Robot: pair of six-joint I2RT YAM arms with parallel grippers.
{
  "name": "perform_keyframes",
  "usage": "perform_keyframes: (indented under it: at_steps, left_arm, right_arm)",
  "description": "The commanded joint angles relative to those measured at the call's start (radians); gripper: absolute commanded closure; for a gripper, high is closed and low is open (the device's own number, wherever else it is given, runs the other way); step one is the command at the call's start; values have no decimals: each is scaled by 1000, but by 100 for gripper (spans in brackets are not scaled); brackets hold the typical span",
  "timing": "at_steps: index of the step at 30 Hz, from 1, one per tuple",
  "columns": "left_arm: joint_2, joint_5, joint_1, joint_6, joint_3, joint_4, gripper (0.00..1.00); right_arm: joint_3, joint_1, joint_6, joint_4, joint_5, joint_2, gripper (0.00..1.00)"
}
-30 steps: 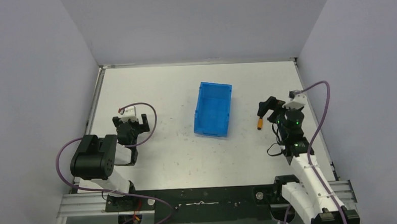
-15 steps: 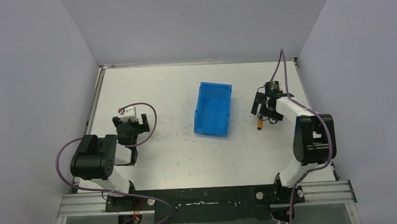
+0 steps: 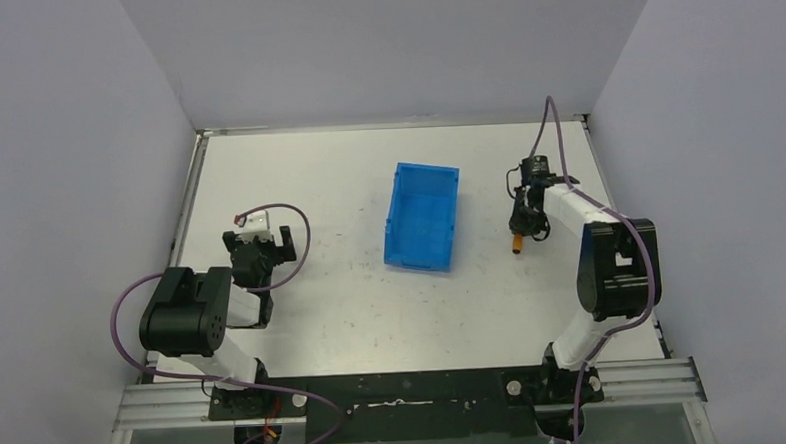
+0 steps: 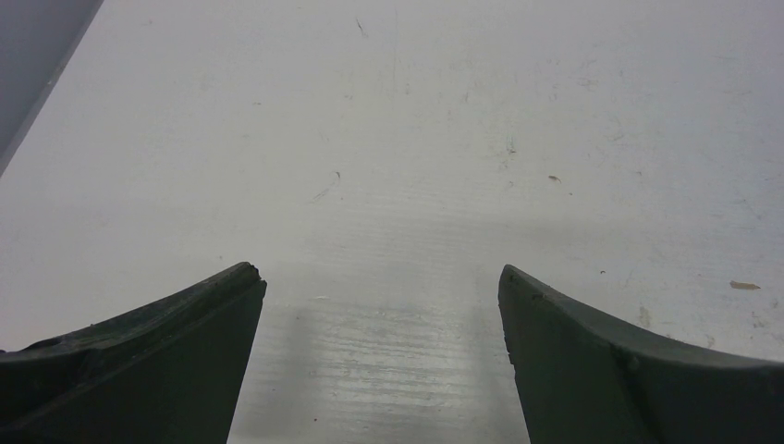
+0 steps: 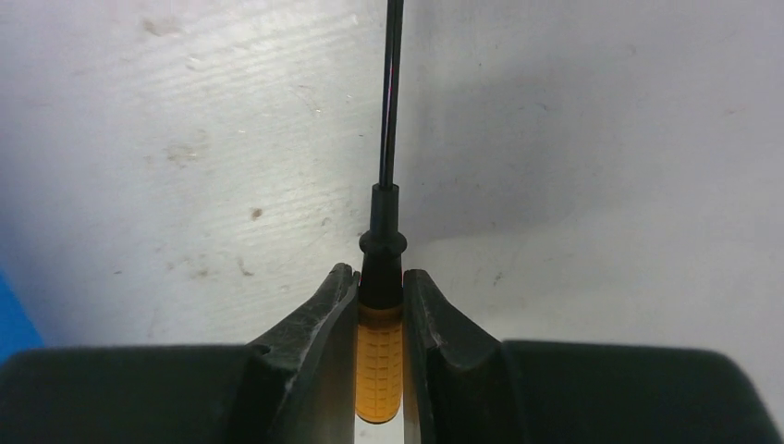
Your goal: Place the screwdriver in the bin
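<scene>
The screwdriver (image 5: 380, 356) has an orange ribbed handle, a black collar and a thin black shaft running away across the table. My right gripper (image 5: 380, 282) is shut on the handle, both fingers pressed against its sides. From above, the right gripper (image 3: 520, 219) is low over the table, with the orange handle end of the screwdriver (image 3: 516, 244) sticking out toward the near side. The blue bin (image 3: 424, 216) stands just left of it, in the middle of the table. My left gripper (image 4: 381, 282) is open over bare table, far left of the bin, seen from above as the left gripper (image 3: 262, 250).
The white table (image 3: 327, 175) is closed in by grey walls at the back and on both sides. A sliver of the blue bin (image 5: 11, 319) shows at the left edge of the right wrist view. Purple cables loop from both arms.
The right arm swung out over the screwdriver with its jaws wide, came down, and the jaws closed on the orange handle. The left arm and the bin stayed where they were.
</scene>
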Motion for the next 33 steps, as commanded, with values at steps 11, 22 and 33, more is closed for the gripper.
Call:
perform_keyframes:
  at_steps: [11, 22, 33]
  left_arm:
    - [-6, -2, 2, -6, 16, 54, 3]
    - [-6, -3, 2, -7, 17, 54, 3]
    - [-6, -3, 2, -7, 16, 54, 3]
  right_arm:
    - [411, 544, 50, -3, 244, -188, 100]
    - [283, 629, 107, 75, 197, -12, 100]
    - [349, 630, 76, 87, 197, 220, 100]
